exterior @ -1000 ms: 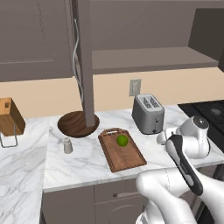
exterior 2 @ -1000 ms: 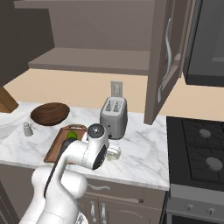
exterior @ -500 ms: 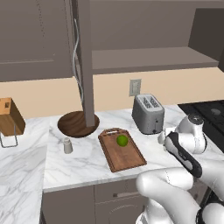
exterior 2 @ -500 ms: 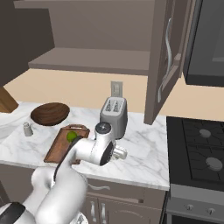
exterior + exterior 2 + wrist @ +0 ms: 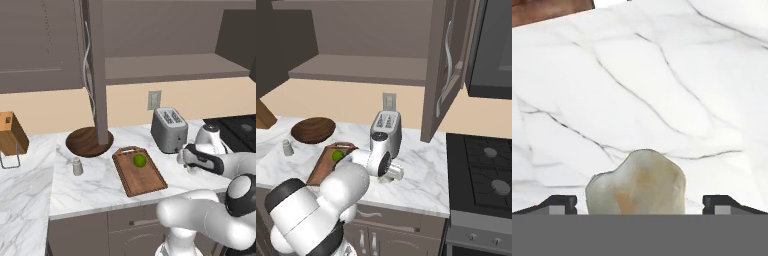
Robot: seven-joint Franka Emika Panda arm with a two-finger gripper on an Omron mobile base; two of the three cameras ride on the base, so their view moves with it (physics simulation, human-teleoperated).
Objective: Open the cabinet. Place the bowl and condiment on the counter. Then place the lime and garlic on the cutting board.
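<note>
Straddling the garlic (image 5: 637, 181) on the table (image 5: 662, 90) beside the toaster (image 5: 169, 130), my pincer (image 5: 639, 204) stands wide open, empty; closing off-centre could squirt the lumpy bulb sideways.

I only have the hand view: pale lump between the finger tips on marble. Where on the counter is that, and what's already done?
Observer: That lump is the garlic, lying on the counter in front of the toaster, right of the cutting board.
Operator: Lime placed?
Observer: Yes, the lime sits on the board.
Operator: Bowl and shaker?
Observer: The bowl is on the counter left of the board; the condiment stands beside it.
Operator: Gripper closed on anything?
Observer: No. The gripper is open, straddling the garlic.
</note>
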